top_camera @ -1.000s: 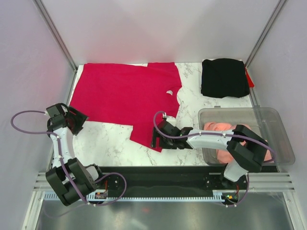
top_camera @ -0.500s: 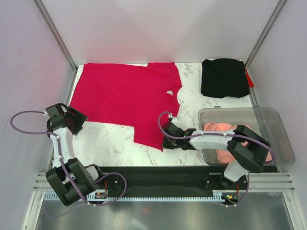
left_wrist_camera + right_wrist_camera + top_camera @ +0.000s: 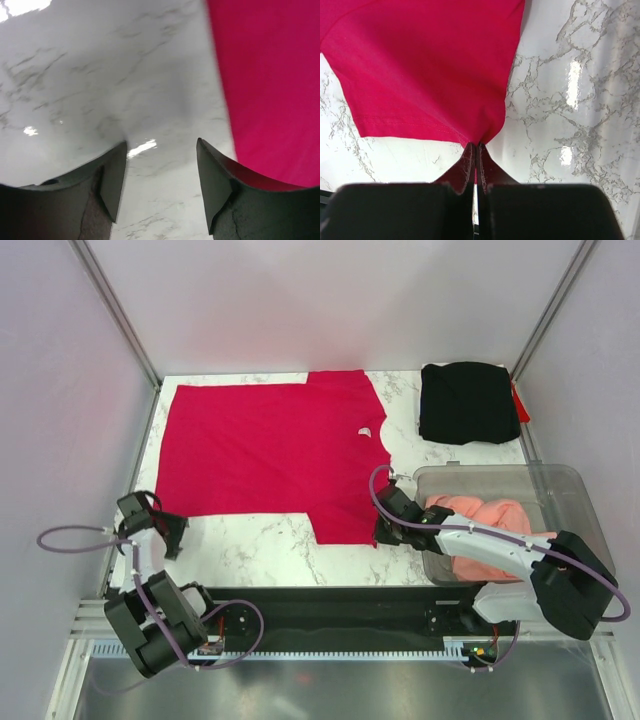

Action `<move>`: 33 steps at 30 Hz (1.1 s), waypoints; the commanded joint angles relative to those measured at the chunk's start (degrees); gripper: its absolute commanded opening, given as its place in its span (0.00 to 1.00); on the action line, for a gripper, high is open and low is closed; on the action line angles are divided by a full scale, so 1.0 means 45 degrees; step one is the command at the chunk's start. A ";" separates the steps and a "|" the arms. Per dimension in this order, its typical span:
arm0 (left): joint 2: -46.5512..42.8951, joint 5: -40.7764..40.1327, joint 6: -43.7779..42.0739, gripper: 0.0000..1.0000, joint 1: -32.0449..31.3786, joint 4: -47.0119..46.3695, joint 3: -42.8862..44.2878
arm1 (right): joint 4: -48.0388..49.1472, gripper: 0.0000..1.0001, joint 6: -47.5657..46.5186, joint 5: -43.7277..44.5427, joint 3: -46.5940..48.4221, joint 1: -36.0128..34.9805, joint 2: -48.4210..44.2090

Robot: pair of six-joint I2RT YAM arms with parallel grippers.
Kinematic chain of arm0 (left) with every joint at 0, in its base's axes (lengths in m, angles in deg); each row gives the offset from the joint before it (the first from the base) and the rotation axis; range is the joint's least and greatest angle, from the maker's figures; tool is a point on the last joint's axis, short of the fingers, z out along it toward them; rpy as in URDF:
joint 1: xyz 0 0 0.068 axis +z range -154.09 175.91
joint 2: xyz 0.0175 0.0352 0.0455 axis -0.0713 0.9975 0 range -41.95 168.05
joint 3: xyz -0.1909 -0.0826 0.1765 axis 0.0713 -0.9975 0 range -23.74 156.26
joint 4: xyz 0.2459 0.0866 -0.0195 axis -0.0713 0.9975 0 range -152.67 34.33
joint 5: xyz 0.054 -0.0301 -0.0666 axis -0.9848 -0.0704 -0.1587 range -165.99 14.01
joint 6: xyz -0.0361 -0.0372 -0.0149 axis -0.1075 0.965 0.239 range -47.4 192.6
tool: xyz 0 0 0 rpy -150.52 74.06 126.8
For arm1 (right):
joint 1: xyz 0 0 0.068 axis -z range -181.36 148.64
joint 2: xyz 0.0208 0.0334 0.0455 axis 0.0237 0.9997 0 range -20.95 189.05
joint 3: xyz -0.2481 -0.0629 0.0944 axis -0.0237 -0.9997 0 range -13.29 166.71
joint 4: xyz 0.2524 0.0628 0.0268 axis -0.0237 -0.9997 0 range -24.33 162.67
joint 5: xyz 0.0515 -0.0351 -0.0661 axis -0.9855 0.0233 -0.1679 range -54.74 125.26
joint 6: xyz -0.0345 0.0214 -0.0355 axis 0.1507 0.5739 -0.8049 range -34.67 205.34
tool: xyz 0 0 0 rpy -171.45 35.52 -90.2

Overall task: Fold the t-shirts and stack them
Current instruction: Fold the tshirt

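The crimson red t-shirt (image 3: 270,455) lies spread flat across the left and middle of the marble table. My right gripper (image 3: 381,533) is shut on its near-right corner; in the right wrist view the cloth (image 3: 430,65) bunches into the closed right gripper (image 3: 476,146). My left gripper (image 3: 170,530) hovers open just off the shirt's near-left corner. Seen from the left wrist, the left gripper (image 3: 162,150) has only bare marble between its fingers, with the red shirt's edge (image 3: 270,85) to the right. A folded black t-shirt (image 3: 468,402) sits at the back right. The salmon-pink t-shirt (image 3: 480,515) lies crumpled in the bin.
The clear plastic bin (image 3: 590,530) stands at the near right, right beside my right arm. A sliver of red (image 3: 519,400) pokes out beside the black shirt. Grey walls close in the table on three sides, and a black rail runs along the near edge.
My right gripper has shut on the red shirt's near corner and pulled it right, flattening the shirt. The left gripper has drawn back toward the near edge.
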 commanded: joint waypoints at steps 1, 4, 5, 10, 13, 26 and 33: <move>-0.0589 -0.1197 0.1616 0.64 0.0745 -0.1008 -0.1227 | -0.0290 0.00 -0.0414 -0.0109 0.0143 0.0006 0.0113; -0.0902 -0.1042 0.1870 0.64 0.0982 -0.1517 -0.1326 | -0.0251 0.00 -0.0590 -0.0343 0.0202 -0.0013 0.0094; -0.1038 -0.1158 0.1948 0.64 0.0982 -0.1692 -0.1268 | -0.0231 0.00 -0.0611 -0.0383 0.0183 -0.0013 0.0074; 0.0552 -0.2349 0.1656 0.66 0.0982 -0.1578 0.0565 | -0.0212 0.00 -0.0806 -0.0636 0.0221 -0.0013 0.0249; 0.2526 -0.2604 0.1792 0.66 0.1021 -0.1458 0.1718 | -0.0114 0.00 -0.0865 -0.0967 0.0357 -0.0013 0.0464; 0.5054 -0.1277 0.1949 0.51 0.0963 -0.2982 0.2443 | -0.0114 0.00 -0.1080 -0.1164 0.0418 -0.0013 0.0758; 0.5914 0.0770 0.1734 0.08 0.0982 -0.3939 0.2600 | -0.0094 0.00 -0.1001 -0.1222 0.0085 -0.0013 0.0387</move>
